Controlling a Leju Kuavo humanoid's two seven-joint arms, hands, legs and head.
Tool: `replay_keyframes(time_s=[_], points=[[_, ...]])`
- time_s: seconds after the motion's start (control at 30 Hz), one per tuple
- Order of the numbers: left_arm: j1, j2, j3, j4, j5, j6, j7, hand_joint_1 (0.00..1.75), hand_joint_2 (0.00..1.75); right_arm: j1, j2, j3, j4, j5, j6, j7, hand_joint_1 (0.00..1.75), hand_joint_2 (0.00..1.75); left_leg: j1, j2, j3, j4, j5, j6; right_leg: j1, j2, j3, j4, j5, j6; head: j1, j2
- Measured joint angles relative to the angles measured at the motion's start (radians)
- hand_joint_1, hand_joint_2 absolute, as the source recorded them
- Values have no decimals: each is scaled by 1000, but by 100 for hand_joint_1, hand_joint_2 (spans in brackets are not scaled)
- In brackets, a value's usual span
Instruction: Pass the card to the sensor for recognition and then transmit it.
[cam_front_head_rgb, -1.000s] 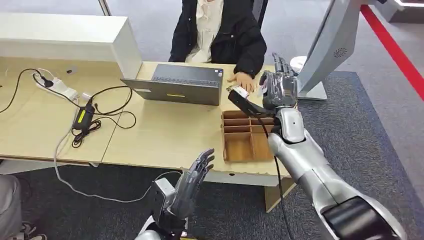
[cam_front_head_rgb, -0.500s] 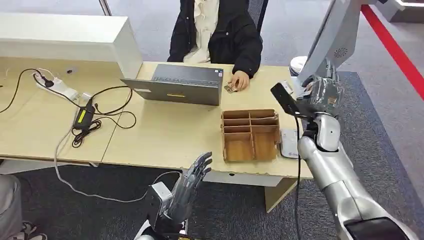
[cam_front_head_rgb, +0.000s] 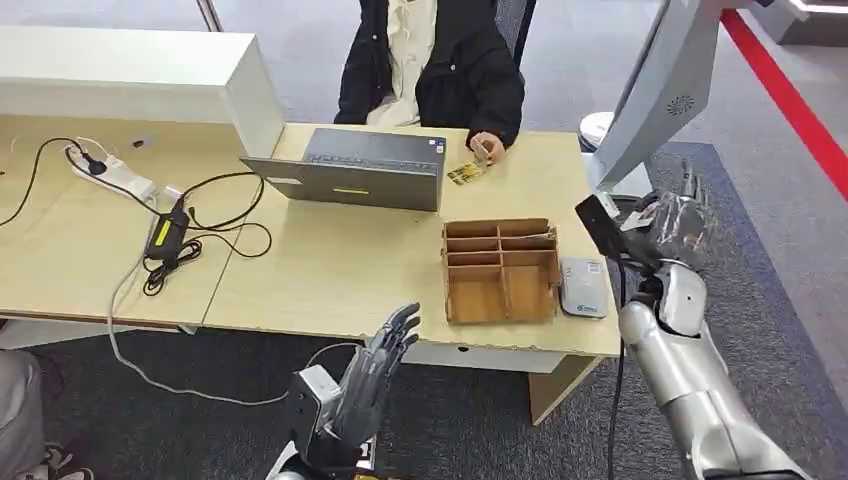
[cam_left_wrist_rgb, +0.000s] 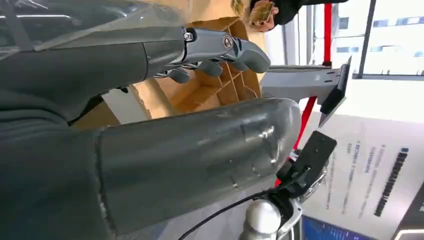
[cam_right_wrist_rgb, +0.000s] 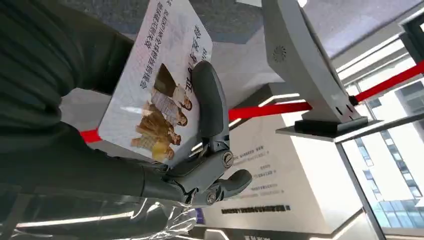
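The right hand (cam_front_head_rgb: 672, 222) now hangs past the counter's (cam_front_head_rgb: 330, 270) right end, above the grey carpet; a second ago it was over the counter beside the person's hand, and half a second ago it stood just beyond the wooden divider tray (cam_front_head_rgb: 500, 270). In the right wrist view its fingers (cam_right_wrist_rgb: 210, 107) pinch the card (cam_right_wrist_rgb: 157, 85), a white card printed with a family picture and lines of text, one dark finger lying across its face and the thumb seemingly behind it, though the thumb side is hidden. The card is off the counter, in the air, near the base of the grey kiosk screen (cam_front_head_rgb: 665, 95). The small white card sensor (cam_front_head_rgb: 582, 287) lies flat on the counter just right of the tray, uncovered now, and the right hand is to its right and apart from it. The left hand (cam_front_head_rgb: 375, 375) stays low in front of the counter edge, fingers straight and a little spread, holding nothing, almost as it was before. The person (cam_front_head_rgb: 430, 60) behind the laptop (cam_front_head_rgb: 350, 168) now has a hand (cam_front_head_rgb: 485, 148) touching a small yellowish card (cam_front_head_rgb: 464, 174) beside the laptop, which lay partly under that hand earlier.
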Motion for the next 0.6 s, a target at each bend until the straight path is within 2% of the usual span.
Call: replay_keyframes(time_s=[0.6], points=[[6, 0, 0, 0, 3, 5, 3, 0, 0, 66, 39, -30, 126, -3, 0, -58, 175, 175, 0, 0, 0, 0, 0, 0, 0, 0, 0, 0, 0, 0, 0, 0]])
